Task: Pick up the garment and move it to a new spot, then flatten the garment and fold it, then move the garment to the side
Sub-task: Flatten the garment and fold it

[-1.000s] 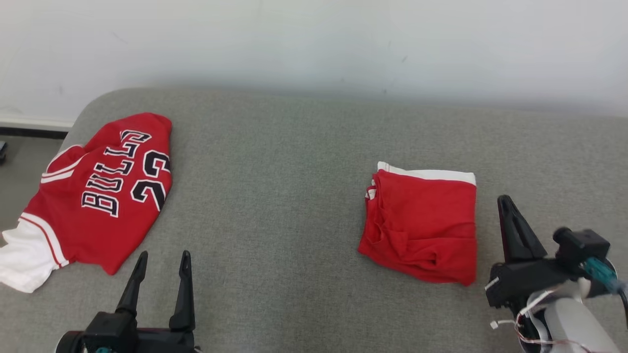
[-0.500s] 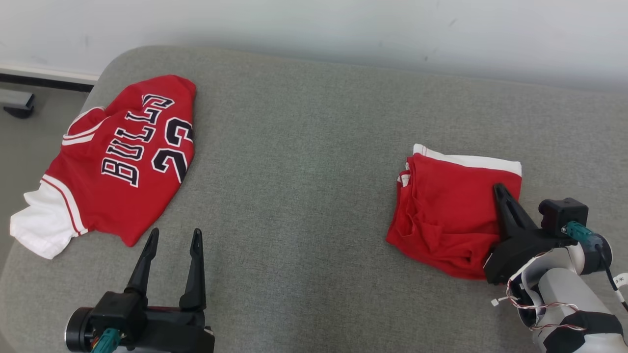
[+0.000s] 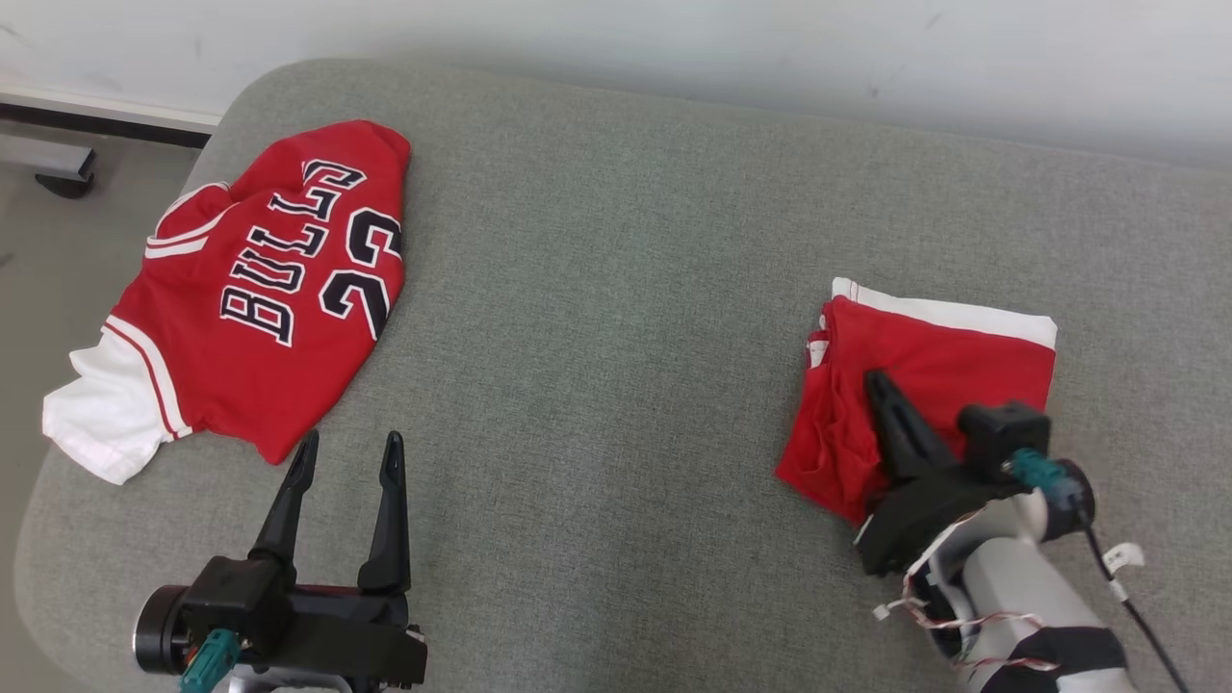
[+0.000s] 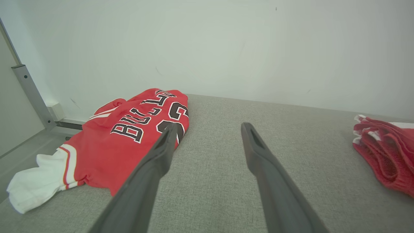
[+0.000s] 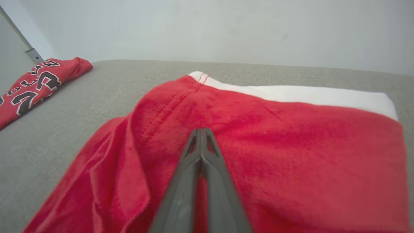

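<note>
A folded red garment (image 3: pixel 948 361) with a white band along its far edge lies at the right of the grey cushioned surface (image 3: pixel 597 318). My right gripper (image 3: pixel 874 381) is shut, its fingers pressed together and lying over the garment's near left part (image 5: pixel 291 145), tips (image 5: pixel 201 131) on the red cloth with nothing pinched between them. A red jersey (image 3: pixel 260 298) with black lettering and a white sleeve lies spread at the far left. My left gripper (image 3: pixel 349 445) stands open and empty just near-right of the jersey (image 4: pixel 129 136), above bare cushion.
A white wall (image 3: pixel 674 48) runs along the back edge. The cushion's rounded left corner (image 3: pixel 58 500) drops to the floor, where a metal frame foot (image 3: pixel 53 164) stands. Bare grey cushion stretches between the two garments.
The head camera has turned, shifting the whole picture. My right gripper, still shut, has moved left from beside the folded garment's right edge to lie over it. The left gripper holds still.
</note>
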Motion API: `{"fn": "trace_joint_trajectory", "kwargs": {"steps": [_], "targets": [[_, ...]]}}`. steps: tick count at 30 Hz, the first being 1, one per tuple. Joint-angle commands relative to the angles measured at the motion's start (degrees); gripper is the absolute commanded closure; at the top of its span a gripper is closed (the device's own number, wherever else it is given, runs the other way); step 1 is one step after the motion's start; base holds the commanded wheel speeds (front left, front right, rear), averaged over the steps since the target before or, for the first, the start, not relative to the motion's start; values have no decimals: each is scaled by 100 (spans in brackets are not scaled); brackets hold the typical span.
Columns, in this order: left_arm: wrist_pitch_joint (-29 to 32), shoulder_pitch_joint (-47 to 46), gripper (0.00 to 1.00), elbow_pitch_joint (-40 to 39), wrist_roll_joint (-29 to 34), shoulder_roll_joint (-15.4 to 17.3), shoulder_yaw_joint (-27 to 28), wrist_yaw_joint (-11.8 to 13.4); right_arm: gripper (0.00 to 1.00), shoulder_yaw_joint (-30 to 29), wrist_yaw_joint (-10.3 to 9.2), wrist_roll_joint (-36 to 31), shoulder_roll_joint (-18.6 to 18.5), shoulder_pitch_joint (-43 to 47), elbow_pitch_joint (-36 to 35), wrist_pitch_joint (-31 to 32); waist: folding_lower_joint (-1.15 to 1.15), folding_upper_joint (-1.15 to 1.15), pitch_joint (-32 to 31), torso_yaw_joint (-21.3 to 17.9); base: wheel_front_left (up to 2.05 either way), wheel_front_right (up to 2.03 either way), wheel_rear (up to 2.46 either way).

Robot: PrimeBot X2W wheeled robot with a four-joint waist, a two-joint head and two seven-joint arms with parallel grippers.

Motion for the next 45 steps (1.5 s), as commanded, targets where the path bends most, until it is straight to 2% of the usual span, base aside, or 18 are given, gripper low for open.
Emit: {"fn": "trace_joint_trajectory", "kwargs": {"steps": [1, 7, 14, 25, 29, 38, 45], "targets": [[-20, -24, 0, 0, -10, -12, 23, 8, 100, 63, -14, -44, 94, 129, -118, -1, 0, 0, -6, 6, 0, 0, 0], [-20, -46, 0, 10, -40, -15, -10, 8, 100, 337, -14, -103, 331, 347, -432, -1, 0, 0, 0, 42, 0, 0, 0], [-20, -62, 0, 56, -59, -18, -37, 8, 100, 453, -14, -14, 456, 383, -340, -1, 0, 0, -30, 65, 0, 0, 0], [-20, 129, 0, 43, -39, -17, 106, 15, 100, 481, -14, 98, 472, 495, -882, -1, 0, 0, -267, -281, 0, 0, 0], [-19, 234, 0, 33, 5, -17, 222, 19, 100, 338, -14, 50, 379, 610, -1256, -1, 0, 0, -418, -541, 0, 0, 0], [-20, 452, 0, 49, 109, -17, 356, 13, 100, -234, -14, -59, -76, 1151, -2063, -1, 0, 0, -747, -1099, 0, 0, 0], [-20, 611, 0, 33, 144, -10, 472, 11, 100, -597, -14, -149, -219, 1759, -2587, -2, 0, 0, -916, -1439, 0, 0, 0]]}}
